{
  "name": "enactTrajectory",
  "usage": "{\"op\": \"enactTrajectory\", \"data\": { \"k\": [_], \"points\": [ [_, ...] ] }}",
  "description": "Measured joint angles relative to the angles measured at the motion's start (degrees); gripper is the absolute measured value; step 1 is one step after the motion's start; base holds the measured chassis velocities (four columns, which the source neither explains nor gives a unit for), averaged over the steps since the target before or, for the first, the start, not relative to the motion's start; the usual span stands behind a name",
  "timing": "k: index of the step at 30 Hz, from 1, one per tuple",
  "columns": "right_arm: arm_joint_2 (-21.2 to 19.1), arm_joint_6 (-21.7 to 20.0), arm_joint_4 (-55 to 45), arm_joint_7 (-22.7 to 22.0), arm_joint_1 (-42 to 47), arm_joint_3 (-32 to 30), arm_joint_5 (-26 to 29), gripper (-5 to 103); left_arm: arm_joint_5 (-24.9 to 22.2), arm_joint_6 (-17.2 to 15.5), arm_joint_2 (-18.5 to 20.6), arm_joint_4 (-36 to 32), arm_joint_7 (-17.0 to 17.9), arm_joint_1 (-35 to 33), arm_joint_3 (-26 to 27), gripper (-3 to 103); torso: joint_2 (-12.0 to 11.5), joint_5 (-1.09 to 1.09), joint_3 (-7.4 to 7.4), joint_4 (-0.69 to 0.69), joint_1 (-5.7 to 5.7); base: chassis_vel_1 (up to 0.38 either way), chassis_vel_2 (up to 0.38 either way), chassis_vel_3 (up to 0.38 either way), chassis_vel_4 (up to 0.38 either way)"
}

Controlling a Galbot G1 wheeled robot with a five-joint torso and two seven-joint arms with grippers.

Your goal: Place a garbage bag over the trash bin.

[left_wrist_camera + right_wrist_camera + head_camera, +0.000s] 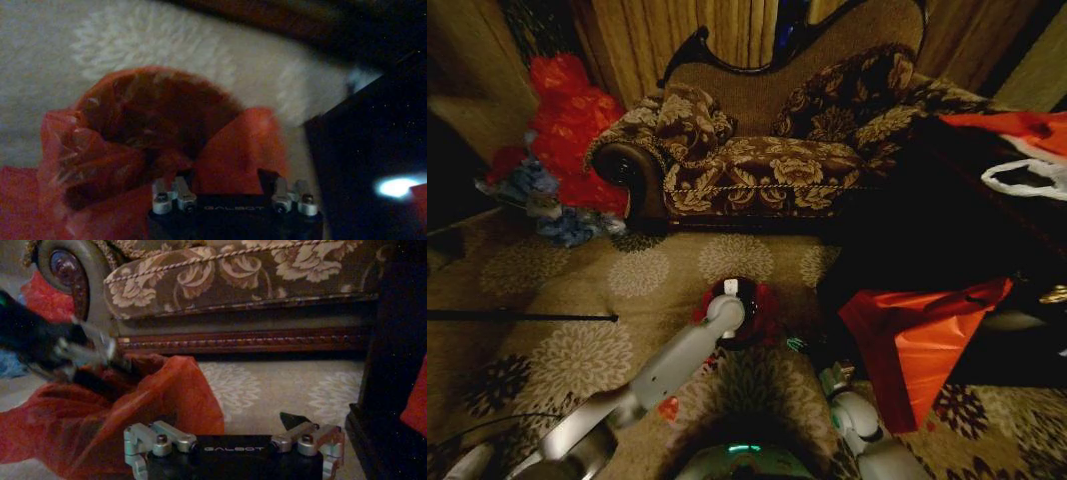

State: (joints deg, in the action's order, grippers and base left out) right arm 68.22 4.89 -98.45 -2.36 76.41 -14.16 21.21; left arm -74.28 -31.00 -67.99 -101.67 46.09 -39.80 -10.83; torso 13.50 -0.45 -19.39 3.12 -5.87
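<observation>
The trash bin (753, 298) stands on the carpet in front of the sofa, small, round and dark. The shiny red garbage bag (765, 318) lies around its rim and lines its mouth (150, 107). My left gripper (727, 298) hangs over the bin's near rim, open, with a flap of red film (235, 142) rising between its fingers. My right gripper (233, 421) sits low beside the bin, open, with one dark fingertip (293, 419) showing and the bag's side (167, 390) against its other half.
A patterned sofa (757, 160) stands behind the bin. A heap of red and blue bags (567, 130) lies at the left. A large orange-red sheet (917, 340) hangs from a dark table (947, 220) on the right. A thin black rod (517, 317) crosses the carpet.
</observation>
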Motion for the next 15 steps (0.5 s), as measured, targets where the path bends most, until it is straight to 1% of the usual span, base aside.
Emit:
{"op": "enactTrajectory", "data": {
  "k": [1, 2, 4, 5, 6, 7, 8, 9, 10, 11, 13, 14, 15],
  "points": [
    [0.0, 0.0, 0.0, 0.0, 0.0, 0.0, 0.0, 100, 0.0, 0.0, 0.0, 0.0, 0.0, 0.0, 0.0, 66, 0.0, 0.00, 0.00, 0.00, 0.00, 0.000, 0.000, 0.000, 0.000],
    [0.2, 0.0, -0.1, -0.1, 0.2, 0.1, -0.4, 100, 0.9, 1.8, 0.9, -3.0, -1.5, -2.1, 1.3, 72, 0.0, 0.03, 0.00, -0.01, 0.00, 0.000, 0.000, 0.000, 0.000],
    [0.4, 0.0, -0.3, -0.2, 0.6, 0.3, -1.0, 100, 1.6, 4.1, 2.0, -7.3, -3.3, -5.8, 3.5, 83, 0.0, 0.02, 0.00, 0.00, 0.00, 0.000, 0.000, 0.000, 0.000],
    [0.4, 0.0, -0.3, -0.2, 0.6, 0.3, -1.0, 100, 1.6, 4.1, 2.0, -7.3, -3.3, -5.8, 3.5, 83, 0.0, 0.02, 0.00, 0.00, 0.00, 0.000, 0.000, 0.000, 0.000],
    [0.5, 0.0, -0.4, -0.3, 0.8, 0.3, -1.1, 100, 1.9, 4.8, 2.4, -8.4, -4.1, -7.2, 4.3, 83, 0.0, 0.02, 0.00, 0.00, 0.00, 0.000, 0.000, 0.000, 0.000],
    [0.7, 0.0, -0.4, -0.3, 1.2, 0.5, -1.7, 100, 3.1, 6.1, 3.3, -11.6, -8.4, -11.0, 7.0, 88, 0.0, 0.01, 0.00, 0.00, 0.00, 0.000, 0.000, 0.000, 0.000],
    [0.9, 0.0, -0.4, -0.3, 1.4, 0.5, -2.0, 100, 3.7, 6.6, 3.8, -13.3, -10.8, -13.1, 8.9, 93, 0.0, 0.02, 0.00, -0.01, 0.00, 0.000, 0.000, 0.000, 0.000],
    [1.1, 0.0, -0.4, -0.3, 1.5, 0.5, -2.4, 100, 3.6, 6.8, 4.1, -15.3, -11.8, -15.6, 10.7, 97, 0.0, 0.03, 0.01, 0.01, 0.00, 0.000, 0.000, 0.000, 0.000],
    [1.1, 0.0, -0.4, -0.3, 1.5, 0.5, -2.4, 100, 3.6, 6.8, 4.1, -15.3, -11.8, -15.6, 10.7, 97, 0.0, 0.03, 0.01, 0.01, 0.00, 0.000, 0.000, 0.000, 0.000],
    [1.4, 0.2, -0.3, -0.4, 1.8, 0.6, -2.9, 100, 2.7, 6.8, 4.3, -18.0, -11.4, -19.7, 12.7, 99, 0.0, 0.03, 0.00, 0.00, 0.00, 0.000, 0.000, 0.000, 0.000],
    [1.9, 0.4, 0.1, -0.4, 2.2, 0.6, -3.6, 100, 2.1, 7.1, 4.0, -21.1, -10.7, -26.4, 15.5, 100, 0.0, 0.03, 0.00, 0.00, 0.00, 0.000, 0.000, 0.000, 0.000],
    [1.9, 0.4, 0.1, -0.4, 2.2, 0.6, -3.6, 100, 2.1, 7.1, 4.0, -21.1, -10.7, -26.4, 15.5, 100, 0.0, 0.03, 0.00, 0.00, 0.00, 0.000, 0.000, 0.000, 0.000],
    [2.2, 0.5, 0.4, -0.3, 2.3, 0.7, -4.0, 100, 2.0, 7.5, 3.6, -22.2, -10.9, -30.1, 16.5, 100, 0.0, 0.03, 0.00, -0.03, 0.00, 0.000, 0.000, 0.000, 0.000]
  ]
}}
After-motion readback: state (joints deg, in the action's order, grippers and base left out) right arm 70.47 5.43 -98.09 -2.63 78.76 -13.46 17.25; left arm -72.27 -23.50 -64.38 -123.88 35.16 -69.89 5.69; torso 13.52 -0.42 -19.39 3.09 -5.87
